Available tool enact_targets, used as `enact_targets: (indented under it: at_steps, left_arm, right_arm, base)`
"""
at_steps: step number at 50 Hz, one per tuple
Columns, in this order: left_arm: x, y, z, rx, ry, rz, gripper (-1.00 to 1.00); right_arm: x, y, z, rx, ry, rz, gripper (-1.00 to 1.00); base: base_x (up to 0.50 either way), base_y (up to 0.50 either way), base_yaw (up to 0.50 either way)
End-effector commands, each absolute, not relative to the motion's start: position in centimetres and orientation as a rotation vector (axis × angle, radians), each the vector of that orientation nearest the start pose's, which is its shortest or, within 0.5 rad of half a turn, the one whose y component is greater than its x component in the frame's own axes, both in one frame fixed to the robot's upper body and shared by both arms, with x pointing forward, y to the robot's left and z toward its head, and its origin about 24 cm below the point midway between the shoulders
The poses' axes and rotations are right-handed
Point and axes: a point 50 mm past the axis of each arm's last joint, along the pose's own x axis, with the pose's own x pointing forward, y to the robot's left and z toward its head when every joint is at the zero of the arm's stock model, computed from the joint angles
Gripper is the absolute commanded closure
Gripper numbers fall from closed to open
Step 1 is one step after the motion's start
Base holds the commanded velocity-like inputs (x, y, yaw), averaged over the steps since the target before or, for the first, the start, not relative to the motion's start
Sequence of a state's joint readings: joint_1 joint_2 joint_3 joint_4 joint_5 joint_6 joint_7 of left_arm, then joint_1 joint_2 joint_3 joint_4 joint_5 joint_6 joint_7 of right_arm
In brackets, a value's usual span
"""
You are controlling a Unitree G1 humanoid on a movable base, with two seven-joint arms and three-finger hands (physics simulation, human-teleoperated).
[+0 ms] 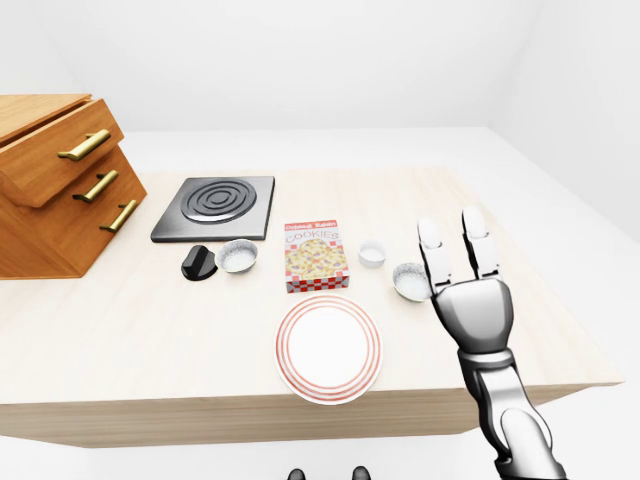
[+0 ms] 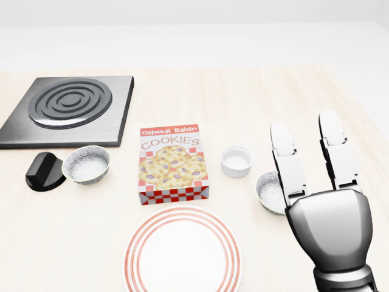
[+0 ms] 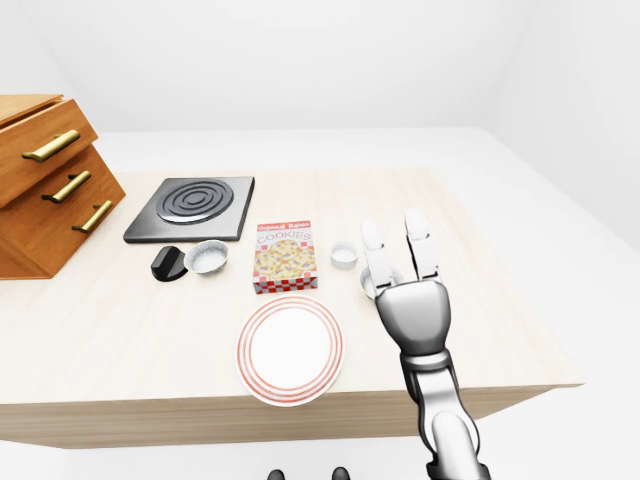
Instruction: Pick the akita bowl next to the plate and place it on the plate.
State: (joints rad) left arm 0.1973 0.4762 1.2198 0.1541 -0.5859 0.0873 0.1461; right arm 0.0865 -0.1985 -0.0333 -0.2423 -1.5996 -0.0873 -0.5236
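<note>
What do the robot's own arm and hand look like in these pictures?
Only the right hand shows. It is glossy silver-grey metal with a broad, rounded palm block. Its fingers are white, flat segments with dark joints. The forearm is chrome-like and built of rounded sections. No cables, markings or sleeve can be seen.

Right hand (image 2: 316, 176) raised, fingers apparently extended.

Cookie box (image 2: 173, 163): "Oatmeal Raisin COOKIES". No other txt.
</note>
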Motion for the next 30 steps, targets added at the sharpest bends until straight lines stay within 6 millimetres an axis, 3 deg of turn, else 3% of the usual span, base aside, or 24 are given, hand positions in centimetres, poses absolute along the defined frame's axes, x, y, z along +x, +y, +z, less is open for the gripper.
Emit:
enact_targets:
  at_steps: [1, 12, 26, 30]
  left_arm:
    - [4.3, 46.4, 11.6, -0.15, -0.251, 1.317, -1.0]
    - [4.3, 46.5, 11.4, -0.156, -0.243, 1.317, -1.0]
    - [4.4, 46.4, 11.2, -0.163, -0.236, 1.314, -1.0]
    - [4.4, 46.4, 11.2, -0.163, -0.234, 1.314, -1.0]
  right_arm:
    - [22.3, -16.8, 9.0, -1.727, -0.622, -0.362, -1.0]
    - [22.9, -17.1, 6.9, -1.676, -0.525, -0.295, -1.0]
    - [23.1, -17.2, 6.6, -1.62, -0.501, -0.295, -1.0]
    - [23.5, -17.5, 5.6, -1.595, -0.449, -0.276, -1.0]
  base:
    - [0.0, 0.0, 0.0]
    - [0.0, 0.0, 0.0]
    - [0.0, 0.0, 0.0]
    - [0.0, 0.0, 0.0]
